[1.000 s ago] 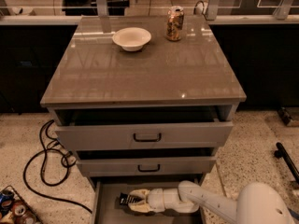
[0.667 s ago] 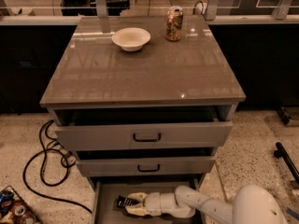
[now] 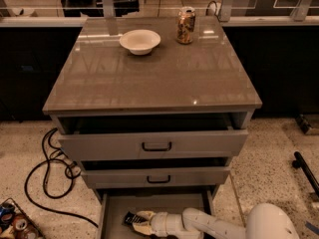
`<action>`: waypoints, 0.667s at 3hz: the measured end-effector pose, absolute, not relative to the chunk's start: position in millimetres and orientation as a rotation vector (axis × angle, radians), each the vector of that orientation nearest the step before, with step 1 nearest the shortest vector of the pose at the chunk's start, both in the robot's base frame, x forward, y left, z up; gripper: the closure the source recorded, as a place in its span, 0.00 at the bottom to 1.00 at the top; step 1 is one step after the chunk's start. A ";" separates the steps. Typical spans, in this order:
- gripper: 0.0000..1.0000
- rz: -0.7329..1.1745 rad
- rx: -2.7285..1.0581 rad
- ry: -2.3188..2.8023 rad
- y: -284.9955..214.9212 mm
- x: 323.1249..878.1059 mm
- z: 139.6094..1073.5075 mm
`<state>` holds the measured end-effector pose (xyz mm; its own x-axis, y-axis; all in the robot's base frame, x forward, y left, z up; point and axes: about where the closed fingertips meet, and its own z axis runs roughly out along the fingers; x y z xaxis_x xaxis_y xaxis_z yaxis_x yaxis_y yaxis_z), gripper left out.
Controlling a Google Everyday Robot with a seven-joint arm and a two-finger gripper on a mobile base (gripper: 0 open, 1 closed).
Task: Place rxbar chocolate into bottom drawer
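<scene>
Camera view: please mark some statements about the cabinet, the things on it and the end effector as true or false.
1. The round white bowl stands on the glossy grey cabinet top. True.
2. The brown drink can lies tipped over inside the bowl. False: it stands upright on the cabinet top, beside the bowl and apart from it.
3. The end effector is down in the grey metal bottom drawer, at the small rxbar chocolate in its black wrapper. True.
4. The bottom drawer is pushed fully shut. False: it is pulled out, and its grey floor shows.
</scene>
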<state>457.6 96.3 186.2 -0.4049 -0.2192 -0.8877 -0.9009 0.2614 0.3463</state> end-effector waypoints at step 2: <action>0.51 1.171 -1.023 1.803 98.9 457.6 184.5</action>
